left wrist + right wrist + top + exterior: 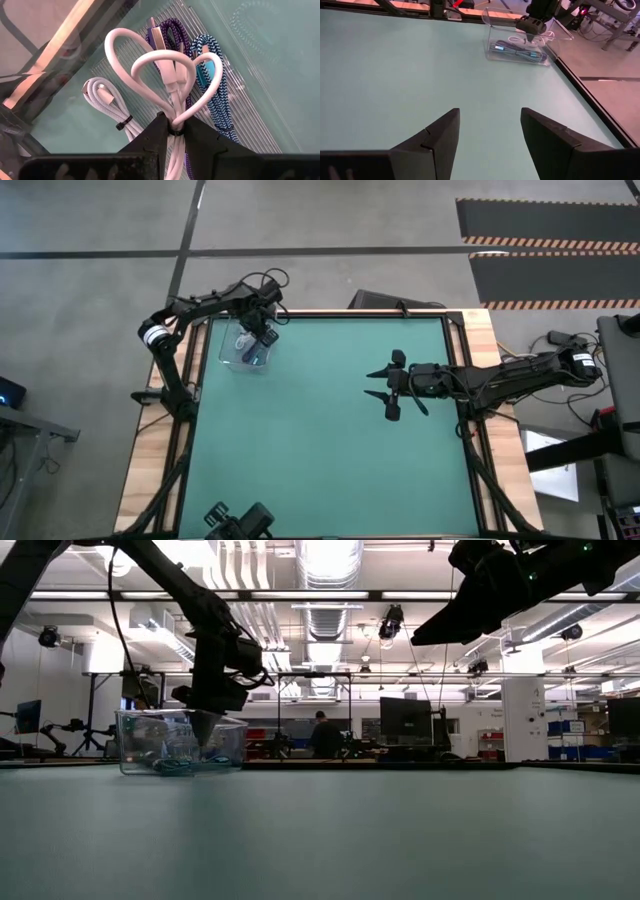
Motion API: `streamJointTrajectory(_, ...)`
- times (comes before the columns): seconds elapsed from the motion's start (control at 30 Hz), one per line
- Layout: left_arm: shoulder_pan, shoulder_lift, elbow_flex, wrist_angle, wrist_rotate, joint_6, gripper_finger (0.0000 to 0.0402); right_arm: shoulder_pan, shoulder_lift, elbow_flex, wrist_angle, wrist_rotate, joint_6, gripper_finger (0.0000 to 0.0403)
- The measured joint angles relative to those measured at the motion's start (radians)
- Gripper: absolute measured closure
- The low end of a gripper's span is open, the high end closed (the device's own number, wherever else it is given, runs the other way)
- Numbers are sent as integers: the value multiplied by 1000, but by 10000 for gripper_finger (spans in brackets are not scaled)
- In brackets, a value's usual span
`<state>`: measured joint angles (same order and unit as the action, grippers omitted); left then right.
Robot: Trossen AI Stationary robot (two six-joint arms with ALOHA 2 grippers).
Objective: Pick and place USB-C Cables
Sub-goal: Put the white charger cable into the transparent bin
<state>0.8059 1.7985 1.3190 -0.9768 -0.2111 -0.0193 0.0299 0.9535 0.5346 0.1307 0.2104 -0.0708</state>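
Fingers of the left arm (172, 131) pinch a smooth white cable (165, 80) at its tie, inside the clear bin (492, 30). Just beyond lie the braided white cable (102, 97), purple cable (172, 32) and teal cable (212, 95). Risk: its loops snag a neighbour and drag it along. Right fingers (487, 137) spread wide, well apart over the worktop (320, 450).

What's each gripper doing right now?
Left gripper: shut on smooth white cable, inside the clear bin.
Right gripper: open, empty, above the mat.

Grey floor (90, 290) with striped mats (545, 220); ceiling lights (325, 555), monitors (403, 720) behind.
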Motion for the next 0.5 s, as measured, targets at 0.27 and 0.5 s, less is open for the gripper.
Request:
streamJointTrajectory(0.27, 0, 0, 0, -1, 31, 0, 356, 0, 0, 0, 0, 0, 0, 200)
streamJointTrajectory(0.5, 0, 0, 0, -7, 31, 0, 356, 0, 0, 0, 0, 0, 0, 200)
